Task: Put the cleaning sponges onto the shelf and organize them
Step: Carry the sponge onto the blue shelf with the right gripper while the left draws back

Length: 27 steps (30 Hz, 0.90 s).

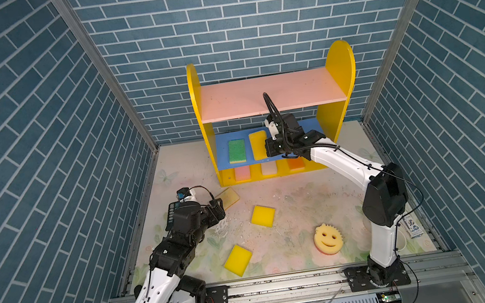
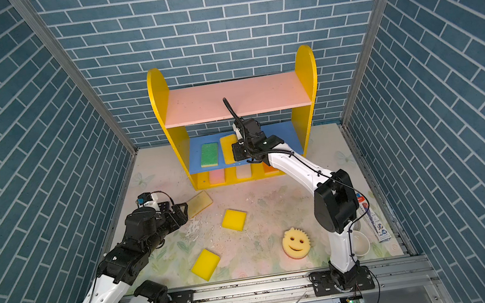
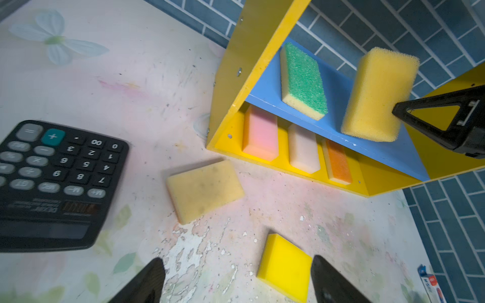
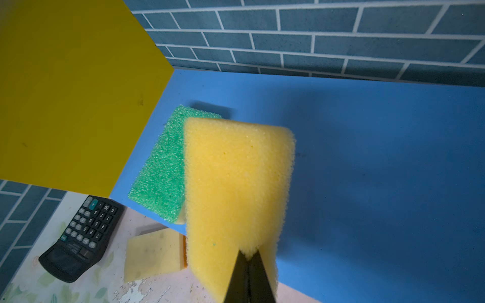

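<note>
The shelf (image 1: 268,94) stands at the back wall. My right gripper (image 4: 248,258) is shut on a yellow sponge (image 4: 236,183), which it holds tilted over the blue middle board beside a green sponge (image 1: 236,150). On the yellow base lie a pink sponge (image 3: 259,133), a whitish sponge (image 3: 304,149) and an orange sponge (image 3: 338,165). My left gripper (image 3: 236,258) hangs open and empty over the table, close to a tan sponge (image 3: 204,194). Two yellow square sponges (image 1: 263,216) (image 1: 238,260) and a smiley-face sponge (image 1: 328,238) lie loose on the table.
A black calculator (image 3: 52,183) lies at the left, partly under my left arm in both top views. A small printed packet (image 1: 412,227) and a white cup (image 2: 362,243) sit by the right arm's base. Blue brick walls enclose three sides.
</note>
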Each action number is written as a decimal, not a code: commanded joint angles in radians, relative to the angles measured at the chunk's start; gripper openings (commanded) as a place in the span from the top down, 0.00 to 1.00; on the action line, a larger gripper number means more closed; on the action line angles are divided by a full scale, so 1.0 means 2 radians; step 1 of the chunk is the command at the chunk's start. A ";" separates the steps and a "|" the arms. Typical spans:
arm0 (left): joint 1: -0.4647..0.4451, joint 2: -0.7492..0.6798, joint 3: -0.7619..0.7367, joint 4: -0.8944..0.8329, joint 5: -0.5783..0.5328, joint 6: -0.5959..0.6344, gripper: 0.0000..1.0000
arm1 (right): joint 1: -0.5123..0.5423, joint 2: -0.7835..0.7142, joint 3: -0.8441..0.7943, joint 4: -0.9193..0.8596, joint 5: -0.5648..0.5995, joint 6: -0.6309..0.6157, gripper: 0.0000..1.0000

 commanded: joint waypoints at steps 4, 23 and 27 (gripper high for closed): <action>0.002 -0.026 0.000 -0.058 -0.040 0.004 0.11 | -0.013 0.036 0.040 -0.041 0.020 0.004 1.00; 0.002 -0.015 0.005 -0.058 -0.037 0.003 0.11 | -0.046 0.071 0.067 -0.047 0.008 0.014 1.00; 0.001 -0.015 0.005 -0.060 -0.036 0.003 0.11 | -0.047 0.080 0.081 -0.051 0.001 0.011 1.00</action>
